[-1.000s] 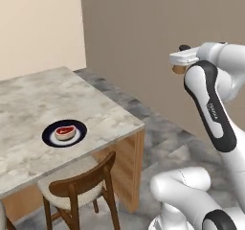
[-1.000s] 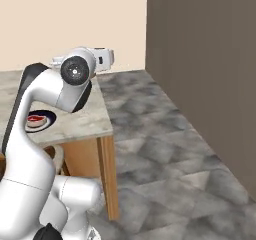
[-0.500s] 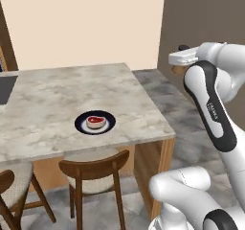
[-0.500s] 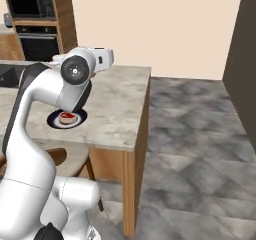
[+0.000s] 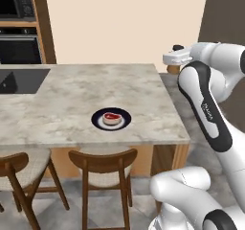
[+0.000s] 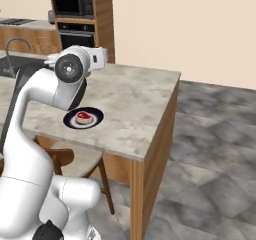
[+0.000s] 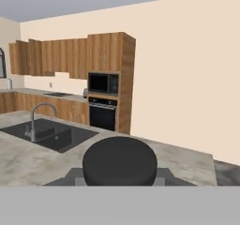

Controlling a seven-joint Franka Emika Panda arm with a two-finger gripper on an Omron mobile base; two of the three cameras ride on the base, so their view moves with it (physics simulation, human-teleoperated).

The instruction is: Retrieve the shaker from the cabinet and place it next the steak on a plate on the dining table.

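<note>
Shaker [image 7: 119,161] sits in the pincer [image 5: 175,66], which is closed around it; in the hand view its dark round cap faces the camera, and its long axis stands upright, across the pincer's own line. From the left base view a bit of its tan body shows under the white hand, held high just off the worktop's [image 5: 76,92] far right corner. Well apart, on the worktop's near side, the plate [image 5: 111,118] carries the steak [image 5: 111,116] at its centre.

Dining table [image 5: 72,95] — matt marbled stone; chairs [image 5: 103,164] — wood.
</note>
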